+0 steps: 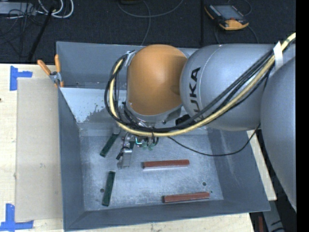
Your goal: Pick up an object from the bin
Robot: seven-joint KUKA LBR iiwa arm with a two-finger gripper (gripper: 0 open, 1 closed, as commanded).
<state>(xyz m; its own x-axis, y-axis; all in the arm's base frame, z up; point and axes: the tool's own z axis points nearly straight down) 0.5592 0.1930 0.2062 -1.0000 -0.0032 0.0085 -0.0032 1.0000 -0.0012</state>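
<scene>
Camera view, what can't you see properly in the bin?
1. Gripper: in the camera view the orange wrist cover hides most of it, so I can't tell whether it grips anything.
2. Upper dark green bar: its top end runs up beside the gripper. It's unclear whether they touch.
3. Back of the bin floor: covered by the arm.

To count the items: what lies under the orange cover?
Below the cover the gripper hangs beside a green stick. The bin floor right under the cover is hidden.
</scene>
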